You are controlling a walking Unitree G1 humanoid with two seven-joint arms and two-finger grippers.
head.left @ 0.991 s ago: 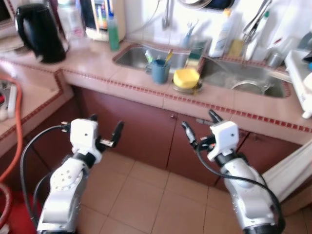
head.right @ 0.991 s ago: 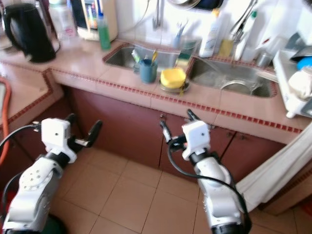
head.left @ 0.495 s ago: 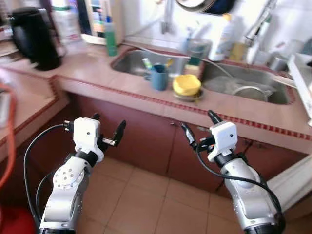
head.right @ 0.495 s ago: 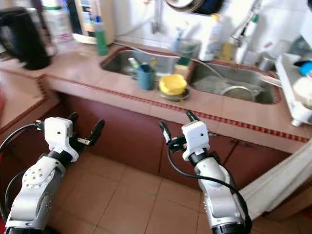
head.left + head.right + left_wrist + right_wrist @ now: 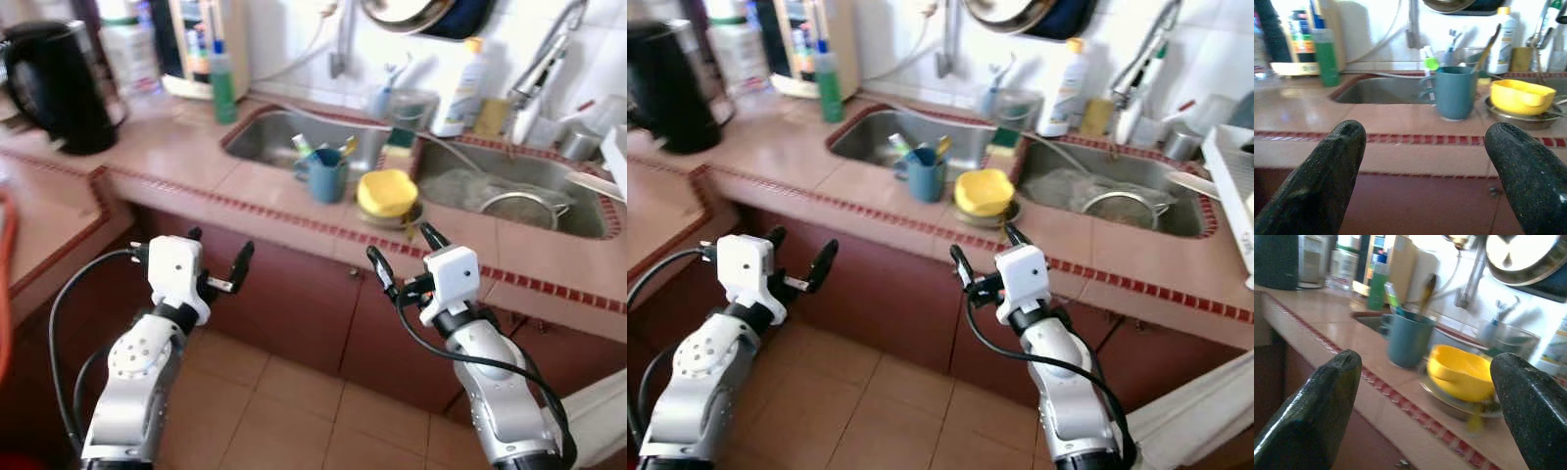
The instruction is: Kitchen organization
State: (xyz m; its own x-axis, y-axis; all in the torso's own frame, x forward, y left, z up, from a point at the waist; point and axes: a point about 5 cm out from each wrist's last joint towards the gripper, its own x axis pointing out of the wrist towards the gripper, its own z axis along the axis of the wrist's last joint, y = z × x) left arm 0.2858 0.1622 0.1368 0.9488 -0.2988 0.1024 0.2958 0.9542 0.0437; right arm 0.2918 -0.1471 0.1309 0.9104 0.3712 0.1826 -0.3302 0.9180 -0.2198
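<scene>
On the pink tiled counter (image 5: 196, 162), in front of the left steel sink basin, a teal mug holding toothbrushes (image 5: 325, 174) stands just beside a yellow plastic bowl (image 5: 388, 193) resting on a steel plate. Both grippers hover in front of the counter edge, well short of these: the left gripper (image 5: 217, 260) and right gripper (image 5: 404, 253) each have fingers spread wide and empty. A good approach would likely move the right gripper above the rim first, then close on the bowl without nudging the mug.

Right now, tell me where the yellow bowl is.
In the left eye view the yellow bowl sits on the counter strip between the two sinks, just right of the blue cup, ahead of the right gripper.
</scene>
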